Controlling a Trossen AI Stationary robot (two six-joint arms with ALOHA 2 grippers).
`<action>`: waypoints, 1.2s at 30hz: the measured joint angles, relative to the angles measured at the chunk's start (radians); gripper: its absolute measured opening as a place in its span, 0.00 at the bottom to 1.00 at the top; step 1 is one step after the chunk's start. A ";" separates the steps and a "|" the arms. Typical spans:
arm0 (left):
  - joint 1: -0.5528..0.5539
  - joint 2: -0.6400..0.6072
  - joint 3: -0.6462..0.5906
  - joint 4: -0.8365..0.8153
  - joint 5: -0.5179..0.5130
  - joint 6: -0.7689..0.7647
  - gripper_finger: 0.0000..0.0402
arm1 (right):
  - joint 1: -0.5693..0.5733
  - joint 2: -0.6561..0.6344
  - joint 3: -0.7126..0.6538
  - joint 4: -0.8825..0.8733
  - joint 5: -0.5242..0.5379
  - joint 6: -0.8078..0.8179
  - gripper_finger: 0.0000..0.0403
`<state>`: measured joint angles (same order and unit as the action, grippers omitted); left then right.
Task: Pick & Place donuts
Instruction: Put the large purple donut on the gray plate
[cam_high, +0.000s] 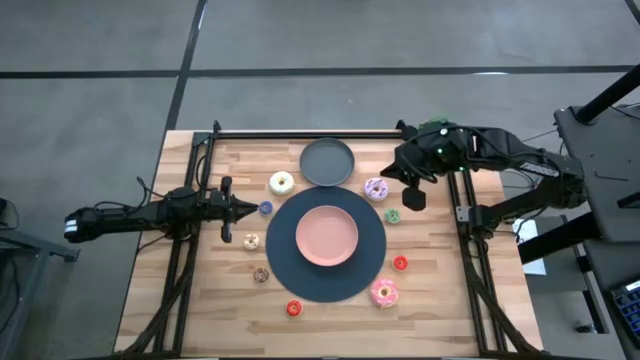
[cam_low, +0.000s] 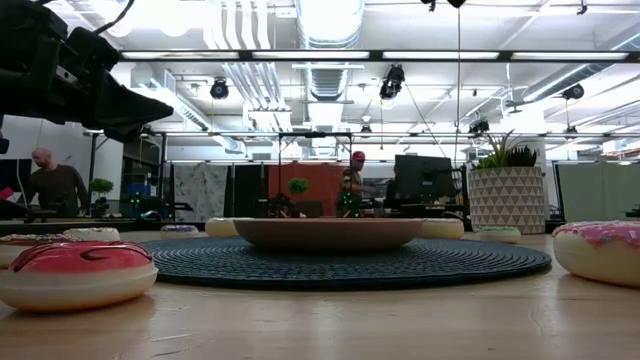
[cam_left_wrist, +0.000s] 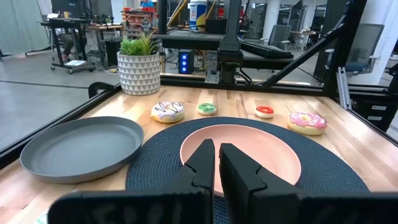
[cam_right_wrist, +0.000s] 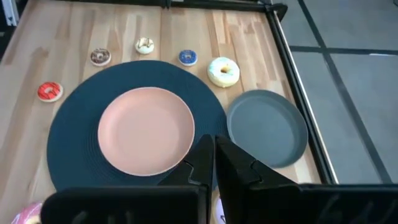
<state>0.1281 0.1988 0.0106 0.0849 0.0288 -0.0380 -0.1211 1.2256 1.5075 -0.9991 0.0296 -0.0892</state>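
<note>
The table (cam_high: 440, 300) is of pale wood planks with visible grain and a smooth, slightly shining finish. The round dark mat (cam_high: 300, 285) looks woven, with fine ridges in circles, and it is matt. The pink plate (cam_high: 326, 236) looks like smooth matt plastic. The grey plate (cam_high: 327, 162) has also a smooth surface with a soft sheen. The pink donut (cam_high: 384, 292) and the cream donut (cam_high: 282, 183) look like glossy plastic. The frame rails (cam_high: 300, 131) around the table look like black matt metal. Both arms are dark, and the fingers (cam_left_wrist: 239, 171) look like matt black plastic.
</note>
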 joint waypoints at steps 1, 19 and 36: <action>0.000 0.000 0.000 0.000 0.000 0.000 0.00 | -0.001 -0.001 -0.003 0.000 0.000 0.001 0.02; 0.000 0.000 0.000 -0.001 0.000 0.000 0.00 | -0.055 0.000 -0.086 0.001 -0.001 0.001 0.02; 0.000 0.000 0.000 -0.001 0.000 0.000 0.00 | -0.147 0.000 -0.237 0.008 0.000 -0.150 0.02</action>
<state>0.1284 0.1989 0.0105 0.0841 0.0288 -0.0379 -0.2677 1.2255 1.2706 -0.9909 0.0292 -0.2392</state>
